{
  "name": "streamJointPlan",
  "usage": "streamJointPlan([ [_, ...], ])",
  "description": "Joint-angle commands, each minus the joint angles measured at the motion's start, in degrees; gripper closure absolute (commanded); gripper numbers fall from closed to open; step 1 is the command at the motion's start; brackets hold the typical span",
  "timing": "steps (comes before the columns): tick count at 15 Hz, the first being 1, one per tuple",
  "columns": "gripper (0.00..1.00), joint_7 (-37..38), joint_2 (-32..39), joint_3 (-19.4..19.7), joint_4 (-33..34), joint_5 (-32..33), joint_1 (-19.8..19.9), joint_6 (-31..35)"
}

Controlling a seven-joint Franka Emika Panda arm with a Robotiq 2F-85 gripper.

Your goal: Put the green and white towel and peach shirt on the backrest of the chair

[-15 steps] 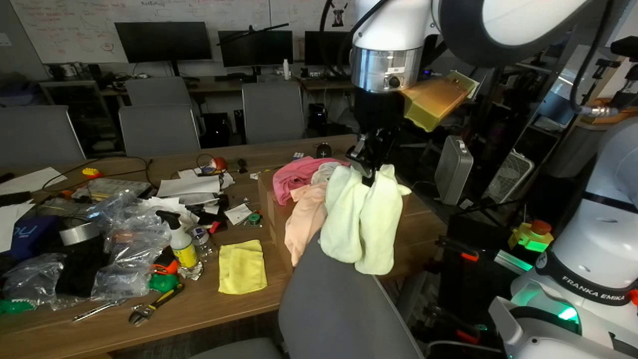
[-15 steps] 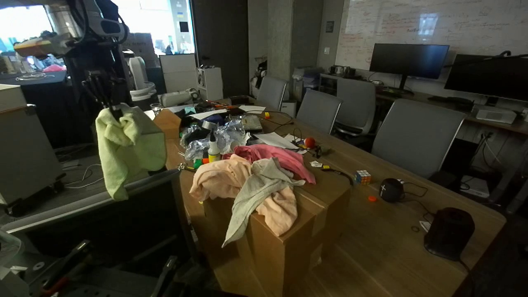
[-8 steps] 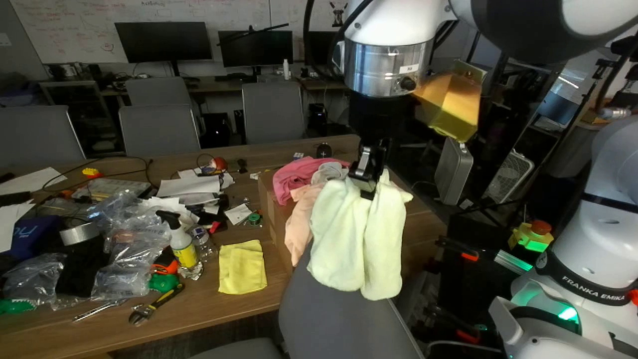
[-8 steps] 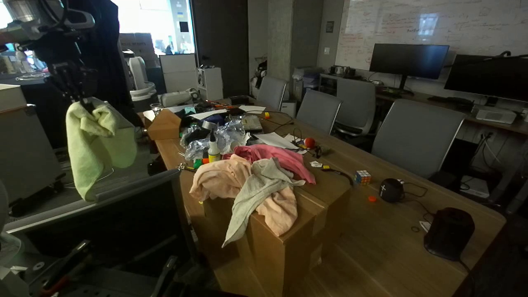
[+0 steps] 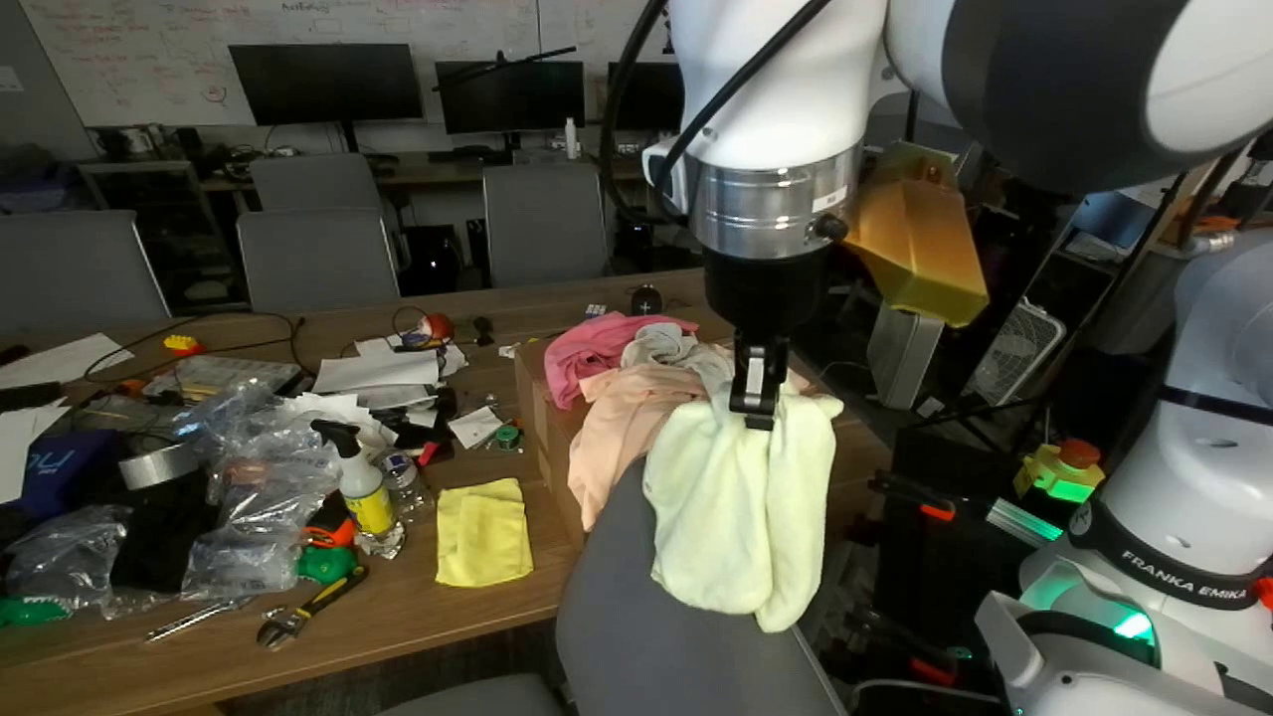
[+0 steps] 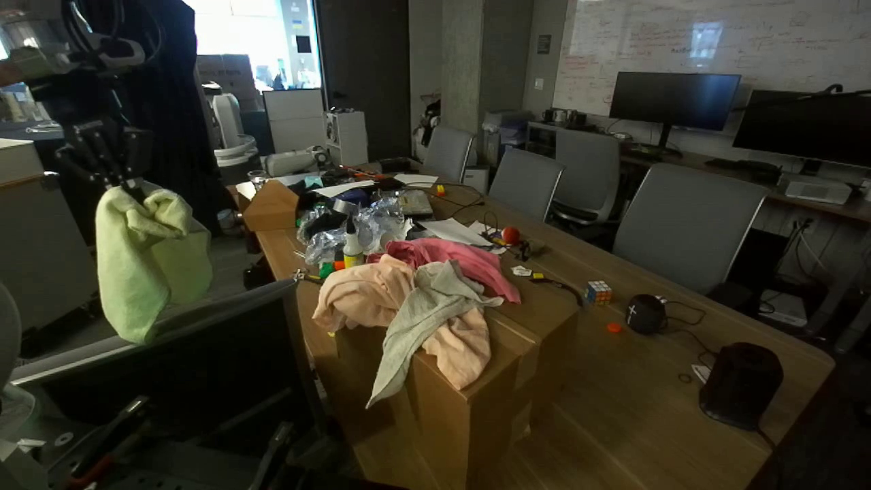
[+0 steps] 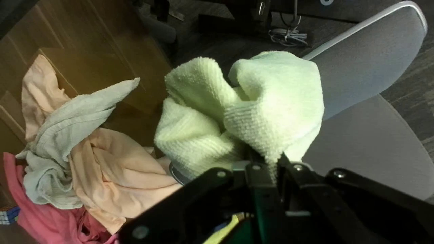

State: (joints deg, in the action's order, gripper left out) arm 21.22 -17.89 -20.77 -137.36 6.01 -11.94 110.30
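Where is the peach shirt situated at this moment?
In an exterior view, the peach shirt lies on the cardboard box, right of the chair, partly under the grey cloth, with the pink cloth behind it.

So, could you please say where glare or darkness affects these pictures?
In an exterior view, the window is blown out, the whiteboard shows a pale reflection, the chair's backrest is nearly black; in the wrist view, part of the pale green towel looks washed out.

In an exterior view, the towel (image 5: 711, 517) hides part of the chair (image 5: 671, 651), which the bottom edge crops; the top edge cuts the arm (image 5: 796, 109).
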Motion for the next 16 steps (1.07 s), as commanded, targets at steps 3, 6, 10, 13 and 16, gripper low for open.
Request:
streamJointPlan([
  [3, 0.96, -0.2, 4.8, -1.0, 3.8, 2.4, -1.6, -2.1],
  [6, 0.96, 0.2, 7.4, -0.9, 4.1, 3.2, -1.9, -1.2],
  [10, 0.96, 0.6, 11.9, 0.8, 4.8, 2.2, -1.2, -0.1],
  [13, 0.96, 0.9, 15.4, 3.1, 5.8, 1.0, -0.5, 0.2],
  [16, 0.96, 0.9, 18.8, 5.6, 7.1, -0.7, 0.0, 1.3],
])
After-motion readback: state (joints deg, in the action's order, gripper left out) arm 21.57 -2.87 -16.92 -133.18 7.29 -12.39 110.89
